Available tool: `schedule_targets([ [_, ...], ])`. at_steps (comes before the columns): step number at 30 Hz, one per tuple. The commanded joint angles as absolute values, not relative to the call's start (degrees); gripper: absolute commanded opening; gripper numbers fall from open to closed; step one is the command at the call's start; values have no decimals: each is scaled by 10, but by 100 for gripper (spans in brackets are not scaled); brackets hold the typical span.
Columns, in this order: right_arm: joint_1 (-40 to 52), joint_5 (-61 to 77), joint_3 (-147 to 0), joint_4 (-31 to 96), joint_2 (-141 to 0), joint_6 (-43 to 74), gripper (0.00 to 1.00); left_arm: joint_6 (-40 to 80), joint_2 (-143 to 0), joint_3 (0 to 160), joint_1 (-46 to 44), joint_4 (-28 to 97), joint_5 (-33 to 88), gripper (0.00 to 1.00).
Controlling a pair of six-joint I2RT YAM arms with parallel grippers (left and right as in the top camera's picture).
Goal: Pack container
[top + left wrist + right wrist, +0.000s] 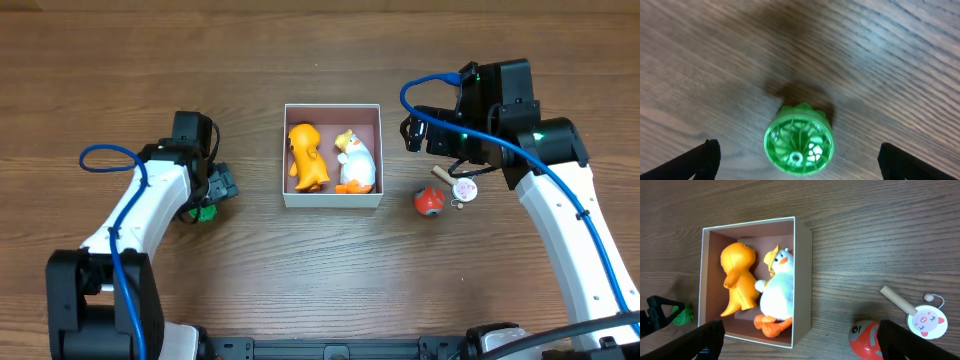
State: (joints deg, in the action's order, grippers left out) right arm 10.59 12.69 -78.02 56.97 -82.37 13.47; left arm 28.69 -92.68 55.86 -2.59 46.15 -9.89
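Note:
The container is a square white box with a maroon inside at the table's middle; it also shows in the right wrist view. An orange dinosaur toy and a white duck toy lie inside it. A green round toy stands on the table between the fingers of my open left gripper, with gaps on both sides; overhead it shows as a green bit. A red round toy lies right of the container. My right gripper is open and empty, hovering to the right of the container.
A small pink pig drum with a wooden stick lies right of the red toy, also in the right wrist view. The table is bare brown wood.

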Motion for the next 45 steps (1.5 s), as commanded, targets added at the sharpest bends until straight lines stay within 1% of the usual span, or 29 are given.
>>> schedule_targets([
  [1, 109, 130, -795, 567, -823, 136, 100, 240, -945, 556, -23, 444, -58, 100],
  [24, 109, 130, -795, 567, -823, 136, 100, 213, -1006, 555, -23, 432, -59, 100],
  [26, 109, 130, -795, 568, -823, 136, 100, 212, -1006, 555, -23, 432, -59, 91],
  [28, 109, 130, -795, 567, -823, 136, 100, 211, -1006, 555, -23, 430, -59, 87],
  [29, 109, 130, -795, 568, -823, 136, 100, 212, -1006, 555, -23, 430, -59, 82],
  [34, 109, 130, -795, 567, -823, 136, 100, 194, -1006, 555, -23, 430, -60, 68],
  [36, 109, 130, -795, 568, -823, 136, 100, 190, -1006, 555, -23, 432, -64, 66],
  [40, 109, 130, -795, 568, -823, 136, 100, 191, -1005, 558, -23, 436, -64, 64],
  [45, 109, 130, -795, 568, -823, 136, 100, 191, -1005, 570, -23, 448, -64, 59],
])
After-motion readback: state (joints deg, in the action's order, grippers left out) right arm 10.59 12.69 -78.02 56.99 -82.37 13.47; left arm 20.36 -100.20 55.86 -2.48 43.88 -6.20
